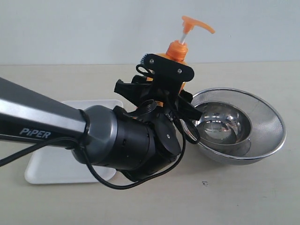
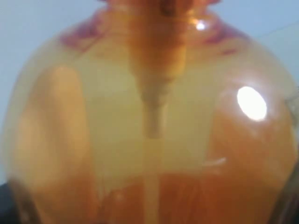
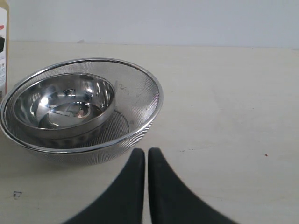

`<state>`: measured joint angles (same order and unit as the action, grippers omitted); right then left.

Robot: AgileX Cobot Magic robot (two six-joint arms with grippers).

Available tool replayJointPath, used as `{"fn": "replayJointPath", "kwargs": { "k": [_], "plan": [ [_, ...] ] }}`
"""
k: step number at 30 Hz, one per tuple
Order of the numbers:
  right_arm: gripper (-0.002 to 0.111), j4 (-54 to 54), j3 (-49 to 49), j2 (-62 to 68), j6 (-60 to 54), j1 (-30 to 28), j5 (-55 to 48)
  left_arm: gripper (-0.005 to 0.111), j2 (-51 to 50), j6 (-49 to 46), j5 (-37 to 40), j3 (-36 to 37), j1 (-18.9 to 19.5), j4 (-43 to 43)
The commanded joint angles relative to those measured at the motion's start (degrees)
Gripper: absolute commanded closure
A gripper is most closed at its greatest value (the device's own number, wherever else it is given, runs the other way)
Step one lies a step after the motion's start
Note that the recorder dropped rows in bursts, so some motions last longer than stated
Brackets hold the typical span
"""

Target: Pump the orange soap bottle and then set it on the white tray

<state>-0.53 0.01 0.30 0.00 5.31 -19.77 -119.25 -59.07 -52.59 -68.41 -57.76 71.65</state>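
- Presently the holding step is judged to be in hand: the orange soap bottle (image 1: 177,49) is kept upright by the left end effector (image 1: 157,95), about midway along the bench's (image 1: 234,197) back edge.
- Its pump head (image 1: 197,23) is seen raised on the white stem, with nothing touching it. Whether a press has been made cannot be told.
- The bottle's base is hidden by the arm, so it cannot be said whether it rests on the bench or is lifted.
- The white tray (image 1: 51,168) lies toward the bench's left edge, partly under the arm. The bottle is not on it, so the placing is not yet done.
- If the pump is outstanding, a straight downward press on the head is called for while the body is held steady. After that, the bottle is to be carried toward the left edge and set upright inside the tray's rim.
- The left end effector's jaws are spread wide, one on each side of the bottle's flat body, which fills the left wrist view. A grasp on the bottle is judged from this, though the pads' contact is hidden.
- The right end effector (image 3: 146,186) is clenched with nothing between its fingers, low over the bench before the mesh strainer (image 1: 272,126) holding a steel bowl (image 1: 220,124), apart from the bottle.
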Motion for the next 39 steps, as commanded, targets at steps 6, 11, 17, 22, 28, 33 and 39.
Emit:
{"fn": "replayJointPath", "kwargs": {
  "k": [6,11,17,22,28,33,39],
  "plan": [
    [0.108,-0.03,-0.01,-0.3,-0.3,-0.15,0.67,0.102,0.51,0.95,-2.59,-0.94,-0.13,-5.29],
    [0.108,-0.03,-0.01,-0.3,-0.3,-0.15,0.67,0.102,0.51,0.45,-2.59,-0.94,-0.13,-5.29],
    [0.108,-0.03,-0.01,-0.3,-0.52,-0.15,0.67,0.102,0.51,0.34,-2.59,-0.94,-0.13,-5.29],
    [0.108,-0.03,-0.01,-0.3,-0.39,-0.15,0.67,0.102,0.51,0.34,-2.59,-0.94,-0.13,-5.29],
    [0.108,-0.03,-0.01,-0.3,-0.39,-0.15,2.02,0.102,0.51,0.34,-2.59,-0.94,-0.13,-5.29],
    [0.108,-0.03,-0.01,-0.3,-0.39,-0.15,9.26,0.102,0.51,0.34,-2.59,-0.94,-0.13,-5.29],
    [0.108,-0.03,-0.01,-0.3,-0.39,-0.15,19.2,0.102,0.51,0.34,-2.59,-0.94,-0.13,-5.29]
  ]
}}
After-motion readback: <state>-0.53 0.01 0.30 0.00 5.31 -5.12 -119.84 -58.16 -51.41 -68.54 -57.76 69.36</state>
